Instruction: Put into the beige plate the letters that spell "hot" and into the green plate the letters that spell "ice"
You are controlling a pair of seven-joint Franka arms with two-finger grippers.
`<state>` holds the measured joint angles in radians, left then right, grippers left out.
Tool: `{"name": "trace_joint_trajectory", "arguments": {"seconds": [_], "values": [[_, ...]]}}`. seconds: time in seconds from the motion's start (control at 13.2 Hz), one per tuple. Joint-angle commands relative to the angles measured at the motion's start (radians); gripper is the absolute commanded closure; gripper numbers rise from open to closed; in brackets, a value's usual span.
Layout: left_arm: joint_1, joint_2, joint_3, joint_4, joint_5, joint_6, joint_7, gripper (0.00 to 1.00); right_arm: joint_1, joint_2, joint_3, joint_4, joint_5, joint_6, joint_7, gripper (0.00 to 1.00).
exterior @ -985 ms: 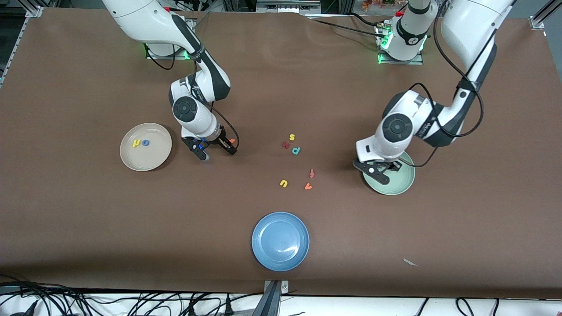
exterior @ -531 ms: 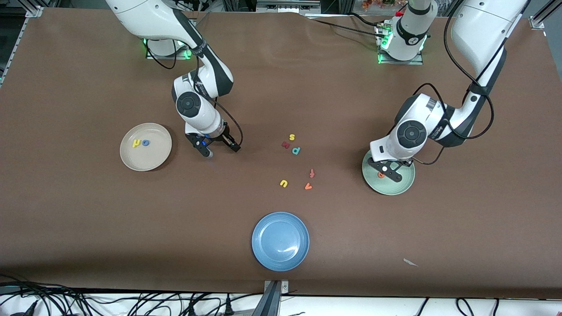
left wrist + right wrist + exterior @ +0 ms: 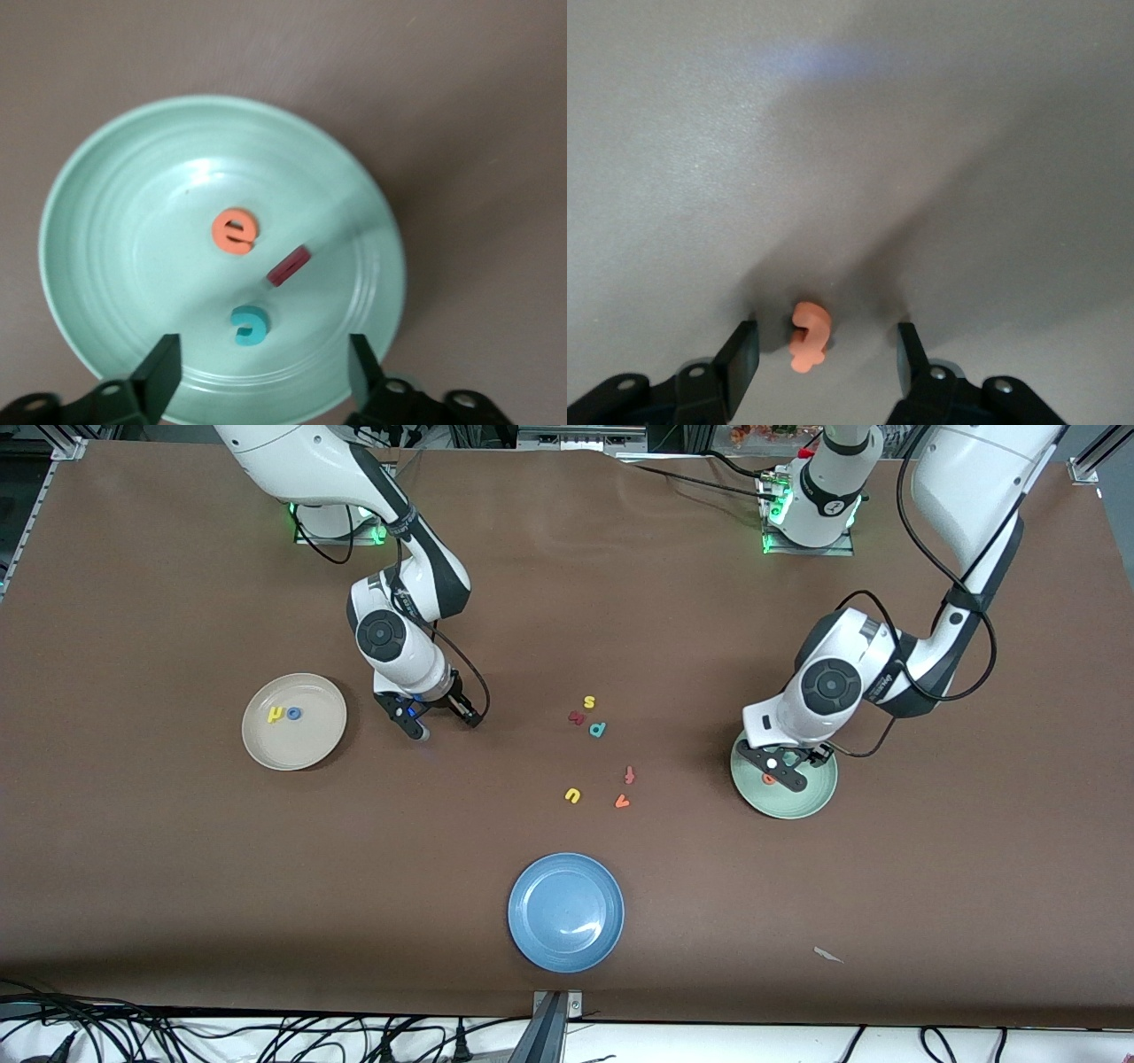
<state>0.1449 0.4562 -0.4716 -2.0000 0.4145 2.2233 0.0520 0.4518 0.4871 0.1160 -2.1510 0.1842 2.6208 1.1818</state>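
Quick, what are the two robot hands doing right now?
Left gripper: jaws open, empty, over the green plate.
Right gripper: jaws open around the orange t on the table, not gripping it.

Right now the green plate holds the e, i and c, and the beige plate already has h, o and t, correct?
Not quite. The green plate does hold the orange e, dark red i and teal c, as the left wrist view shows. The beige plate holds only the yellow h and blue o. The right wrist view shows the orange t on the table, between the right gripper's open fingers.
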Motion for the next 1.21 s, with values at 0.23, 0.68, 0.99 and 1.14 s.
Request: {"name": "trace_joint_trajectory", "arguments": {"seconds": [0.23,0.68,0.99,1.14], "values": [[-0.004,-0.09,-0.051,0.223,-0.14,-0.334,-0.014,0.0,0.018,-0.002,0.004,-0.021,0.003,0.031,0.015,0.35],[0.005,-0.094,-0.045,0.6,-0.207,-0.626,-0.029,0.0,0.018,0.008,0.001,-0.02,-0.006,0.038,0.009,0.6],[-0.147,-0.242,0.254,0.598,-0.344,-0.634,-0.023,0.0,0.018,0.008,0.001,-0.018,-0.006,0.035,0.007,0.74],[-0.211,-0.293,0.327,0.589,-0.349,-0.636,-0.023,0.0,0.016,0.007,-0.003,-0.014,-0.006,0.031,0.007,0.84]]}}
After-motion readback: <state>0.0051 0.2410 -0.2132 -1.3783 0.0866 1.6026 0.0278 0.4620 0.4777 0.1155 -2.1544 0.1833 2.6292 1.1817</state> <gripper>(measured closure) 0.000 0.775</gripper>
